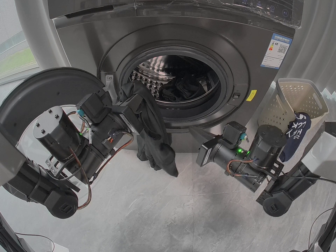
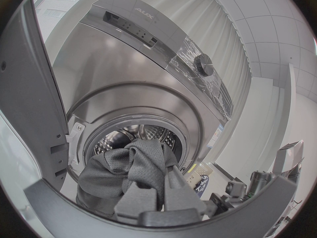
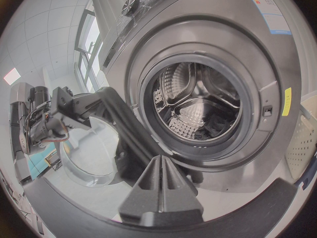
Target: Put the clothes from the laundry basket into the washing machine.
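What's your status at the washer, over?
Left gripper shut on dark garment, at the drum mouth, tail hanging outside. Right gripper shut, empty, low before washing machine. Blue garment in laundry basket. Door open.

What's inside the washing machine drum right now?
Some dark clothes lie at the bottom of the drum. The dark garment held by the left gripper hangs before the opening, covering the drum's lower left part.

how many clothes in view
3: a grey garment in the left end effector, a dark one in the drum, a navy one over the basket; more may be hidden.
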Robot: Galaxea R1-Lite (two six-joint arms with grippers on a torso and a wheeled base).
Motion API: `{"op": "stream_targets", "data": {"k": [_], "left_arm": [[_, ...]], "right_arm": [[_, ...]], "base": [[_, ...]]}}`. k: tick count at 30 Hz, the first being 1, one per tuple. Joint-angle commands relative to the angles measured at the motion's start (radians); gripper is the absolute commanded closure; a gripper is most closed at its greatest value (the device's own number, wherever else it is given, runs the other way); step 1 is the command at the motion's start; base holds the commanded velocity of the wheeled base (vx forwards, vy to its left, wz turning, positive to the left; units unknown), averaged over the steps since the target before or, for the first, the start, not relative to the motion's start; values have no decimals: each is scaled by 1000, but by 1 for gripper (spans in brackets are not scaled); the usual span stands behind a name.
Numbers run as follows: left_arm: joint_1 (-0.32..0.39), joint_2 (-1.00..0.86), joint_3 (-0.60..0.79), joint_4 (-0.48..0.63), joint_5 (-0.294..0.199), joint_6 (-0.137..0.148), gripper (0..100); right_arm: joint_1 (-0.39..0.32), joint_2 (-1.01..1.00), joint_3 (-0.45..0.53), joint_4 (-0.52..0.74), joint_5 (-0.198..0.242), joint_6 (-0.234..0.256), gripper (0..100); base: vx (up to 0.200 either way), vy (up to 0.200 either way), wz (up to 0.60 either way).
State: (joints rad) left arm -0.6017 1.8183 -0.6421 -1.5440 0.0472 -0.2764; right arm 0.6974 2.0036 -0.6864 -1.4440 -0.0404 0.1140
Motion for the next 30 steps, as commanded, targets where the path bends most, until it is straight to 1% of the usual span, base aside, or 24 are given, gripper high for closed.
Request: {"op": "stream_targets", "data": {"k": [1,3,5,7,12,13,17,18,19,22,23,25,28,30], "left_arm": [[-15,-11,21,-1,-1,2,100],[-23,-13,25,-1,-1,3,100],[-26,-11,27,-1,-1,3,100],[-26,-10,22,-1,-1,3,100],[-18,-10,16,-2,0,2,100],[-18,-10,16,-2,0,2,100],[-18,-7,15,-2,0,2,100],[-18,-7,15,-2,0,2,100],[-18,-5,13,-2,0,2,100],[-16,-1,12,-2,0,2,100],[-16,-1,12,-2,0,2,100],[-16,-1,12,-2,0,2,100],[-16,-1,6,-2,0,2,100],[-16,-1,6,-1,0,2,100]], "right_arm": [[-76,29,-53,-1,1,-2,100],[-93,63,-71,-13,5,-2,100],[-84,72,-65,-15,16,3,100],[-73,75,-59,-19,13,1,100],[16,67,-12,-30,10,1,100],[33,66,-5,-29,7,1,0],[105,67,10,-36,8,6,0],[105,67,10,-36,8,6,0],[139,67,8,-35,14,9,0],[172,72,-1,-24,22,9,0],[205,73,-7,-16,31,9,0],[234,80,-22,-12,39,9,0],[260,107,-58,19,40,9,0],[264,129,-93,30,47,9,0]], "base": [[0,0,0],[0,0,0],[0,0,0],[0,0,0],[0,0,0],[0,0,0],[0,0,0],[0,0,0],[0,0,0],[0,0,0],[0,0,0],[0,0,0],[0,0,0],[0,0,0]]}}
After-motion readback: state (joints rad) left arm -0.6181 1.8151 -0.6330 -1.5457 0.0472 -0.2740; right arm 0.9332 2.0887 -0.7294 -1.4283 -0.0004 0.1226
